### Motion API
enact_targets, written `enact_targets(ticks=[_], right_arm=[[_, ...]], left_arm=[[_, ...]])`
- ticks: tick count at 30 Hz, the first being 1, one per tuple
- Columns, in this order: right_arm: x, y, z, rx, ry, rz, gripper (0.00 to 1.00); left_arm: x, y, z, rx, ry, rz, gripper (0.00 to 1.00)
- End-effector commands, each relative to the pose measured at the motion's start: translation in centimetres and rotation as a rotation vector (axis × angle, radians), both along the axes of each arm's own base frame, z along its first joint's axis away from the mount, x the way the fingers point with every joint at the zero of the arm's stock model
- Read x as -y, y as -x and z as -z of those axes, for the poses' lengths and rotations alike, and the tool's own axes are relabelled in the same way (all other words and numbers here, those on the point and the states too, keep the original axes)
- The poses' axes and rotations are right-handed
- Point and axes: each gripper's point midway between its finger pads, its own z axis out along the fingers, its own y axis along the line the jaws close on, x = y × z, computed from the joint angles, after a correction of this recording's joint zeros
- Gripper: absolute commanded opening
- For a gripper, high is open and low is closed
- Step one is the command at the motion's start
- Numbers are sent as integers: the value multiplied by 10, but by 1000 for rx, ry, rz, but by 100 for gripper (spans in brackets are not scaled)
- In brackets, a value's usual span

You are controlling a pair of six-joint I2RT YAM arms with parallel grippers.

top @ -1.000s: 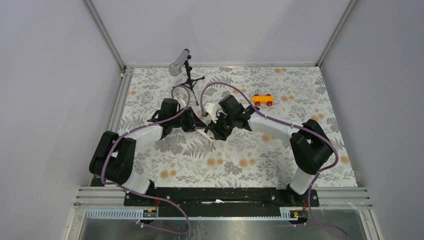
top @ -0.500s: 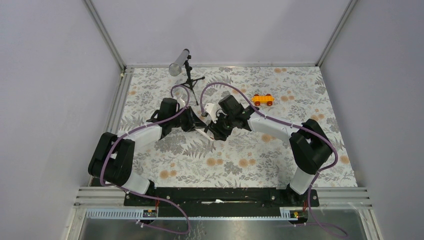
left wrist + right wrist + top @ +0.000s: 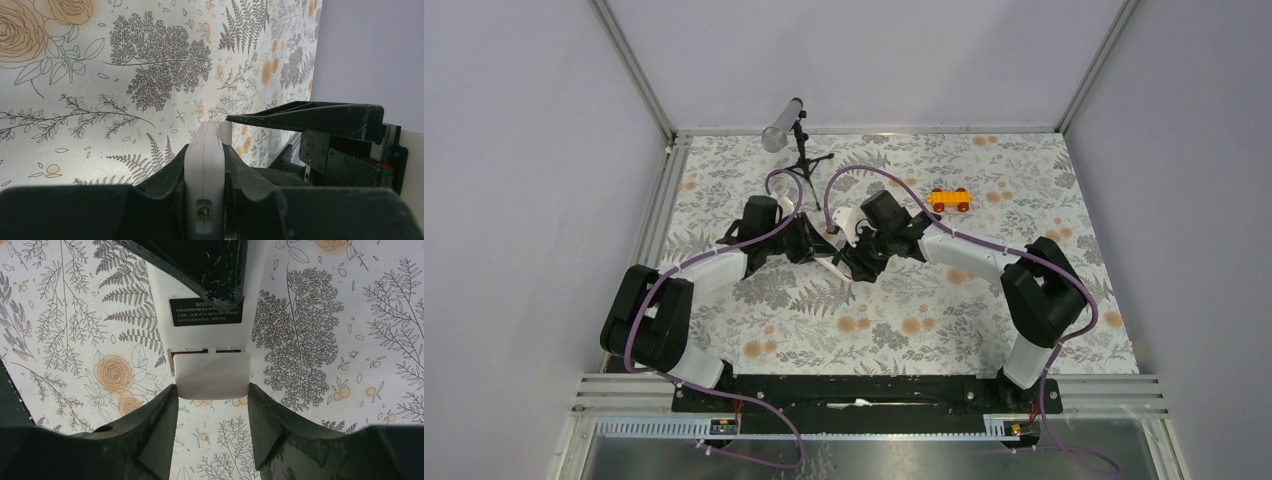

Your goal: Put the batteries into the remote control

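The remote control (image 3: pixel 205 160) shows edge-on in the left wrist view as a slim white body pinched between my left gripper's (image 3: pixel 206 149) dark fingers. In the right wrist view its white back (image 3: pixel 207 315) carries a black label. Just below the label sits the white battery cover (image 3: pixel 211 374), with a thin red and dark gap above it. My right gripper (image 3: pixel 211 390) is shut on the cover's two sides. From above, both grippers meet over the middle of the mat, left gripper (image 3: pixel 817 254) and right gripper (image 3: pixel 854 262), with the remote control (image 3: pixel 830 265) between them. The batteries are hidden.
An orange toy car (image 3: pixel 950 199) stands on the floral mat behind and to the right of the grippers. A small black tripod (image 3: pixel 805 160) carrying a silver cylinder (image 3: pixel 781 126) stands at the back left. Metal rails run along the mat's edges.
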Motion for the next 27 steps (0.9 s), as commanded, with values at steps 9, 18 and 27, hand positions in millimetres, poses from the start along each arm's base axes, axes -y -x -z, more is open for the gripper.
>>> enact_targets(ticks=[9, 18, 27], right_arm=[[-18, -5, -15, 12, -49, -10, 47], [-22, -6, -17, 4, -60, -11, 48], [-21, -5, -12, -7, -50, -7, 48]], left_arm=[[10, -1, -35, 118, 98, 66, 0], [12, 2, -38, 118, 124, 73, 0], [16, 5, -47, 121, 172, 85, 0]])
